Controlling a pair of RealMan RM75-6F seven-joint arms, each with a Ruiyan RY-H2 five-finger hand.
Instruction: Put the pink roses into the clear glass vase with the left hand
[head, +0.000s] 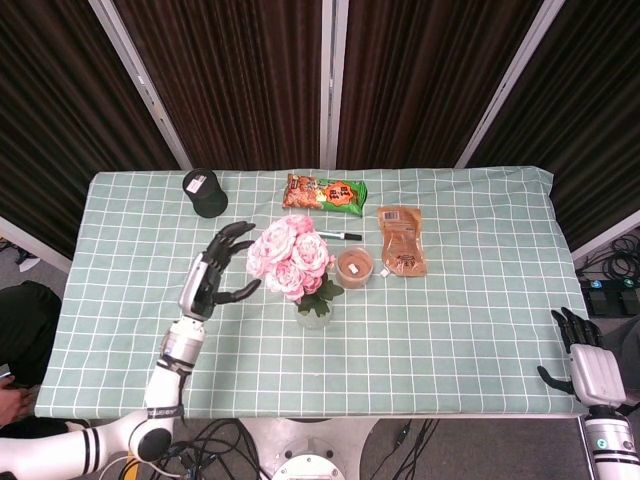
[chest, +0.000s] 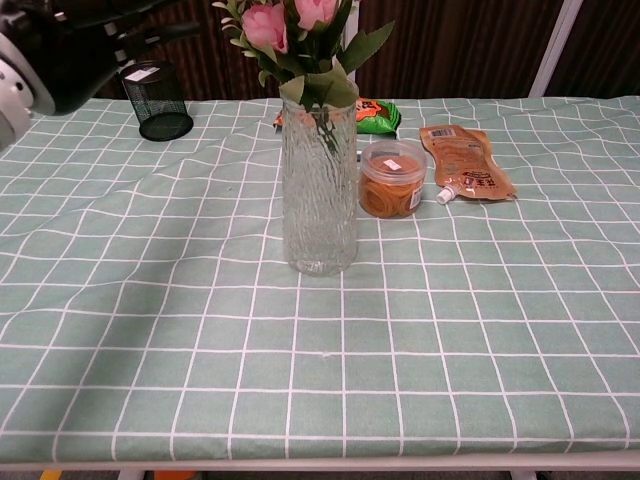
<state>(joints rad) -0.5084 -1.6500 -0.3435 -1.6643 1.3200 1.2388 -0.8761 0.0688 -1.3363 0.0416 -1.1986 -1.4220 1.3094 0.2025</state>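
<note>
The pink roses (head: 291, 255) stand with their stems inside the clear glass vase (chest: 320, 185) near the middle of the table; their blooms (chest: 288, 18) rise above the vase's rim. My left hand (head: 215, 273) hovers to the left of the bouquet, apart from it, fingers spread and holding nothing; only its edge (chest: 60, 35) shows in the chest view. My right hand (head: 580, 358) hangs at the table's right front corner, off the cloth, fingers apart and empty.
A brown-filled plastic tub (head: 354, 267) stands right beside the vase, with a brown pouch (head: 401, 241) further right. A green snack bag (head: 325, 192) and a black pen (head: 340, 236) lie behind. A black mesh cup (head: 205, 192) sits back left.
</note>
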